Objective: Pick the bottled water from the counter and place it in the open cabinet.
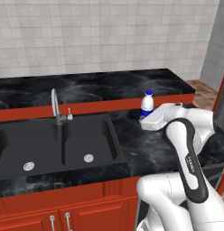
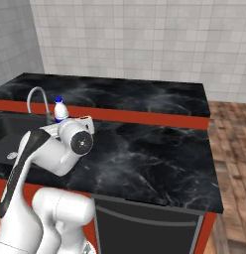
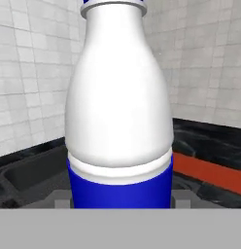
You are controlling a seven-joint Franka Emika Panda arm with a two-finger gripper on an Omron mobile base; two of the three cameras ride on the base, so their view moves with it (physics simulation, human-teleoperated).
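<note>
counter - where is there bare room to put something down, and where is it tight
Free: the counter right of the bottled water, out to its end by the wood floor, and the raised back ledge under the tiled wall. Tight: around the gripper at the bottle, next to the sink and faucet.

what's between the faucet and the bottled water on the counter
In the left base view, a small lever handle stands by the faucet; beyond it, the sink's right edge and bare black counter run to the bottled water.
</note>
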